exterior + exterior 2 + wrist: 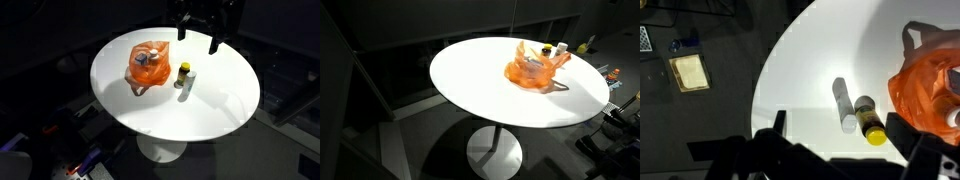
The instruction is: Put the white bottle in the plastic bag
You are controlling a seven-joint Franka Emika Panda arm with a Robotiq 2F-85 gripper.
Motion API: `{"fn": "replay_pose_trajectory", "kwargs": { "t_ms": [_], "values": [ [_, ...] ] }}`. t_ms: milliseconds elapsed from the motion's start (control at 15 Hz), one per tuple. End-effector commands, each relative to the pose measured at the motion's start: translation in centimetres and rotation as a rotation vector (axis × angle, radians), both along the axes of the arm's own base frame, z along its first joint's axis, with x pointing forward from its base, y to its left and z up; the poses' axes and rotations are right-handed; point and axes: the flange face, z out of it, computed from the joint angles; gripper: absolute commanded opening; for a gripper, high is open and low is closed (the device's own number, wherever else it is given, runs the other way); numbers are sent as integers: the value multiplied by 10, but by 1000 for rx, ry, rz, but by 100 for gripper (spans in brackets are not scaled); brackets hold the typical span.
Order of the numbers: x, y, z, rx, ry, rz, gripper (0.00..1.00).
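Note:
A slim white bottle (844, 103) stands on the round white table (805, 80), touching a brown bottle with a yellow cap (869, 121). Both stand just beside the orange plastic bag (928, 88), whose mouth faces up with several items inside. In both exterior views the white bottle (180, 85) (548, 50) sits by the yellow-capped bottle (184, 71) (562, 47) next to the bag (147, 65) (532, 69). My gripper (840, 130) (198, 38) is open and empty, high above the table beyond the bottles, touching nothing.
The table (215, 110) (470, 85) has a single pedestal foot. The floor around it is dark. A flat tan box (690, 71) lies on the floor. Clutter sits at the floor's edge (85, 165), and small bottles stand beyond the table (587, 45).

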Motion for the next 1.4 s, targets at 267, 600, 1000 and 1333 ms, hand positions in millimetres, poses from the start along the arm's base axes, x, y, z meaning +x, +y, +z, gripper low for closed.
{"fn": "replay_pose_trajectory", "kwargs": {
  "t_ms": [267,600,1000,1333],
  "values": [
    [33,-5,-32,-6,-83,-10,100],
    [62,-4,-75,24,-77,-18,100],
    [100,-7,-118,68,-43,-86,100],
    [121,-5,-147,68,-12,-124,100]
  ]
}}
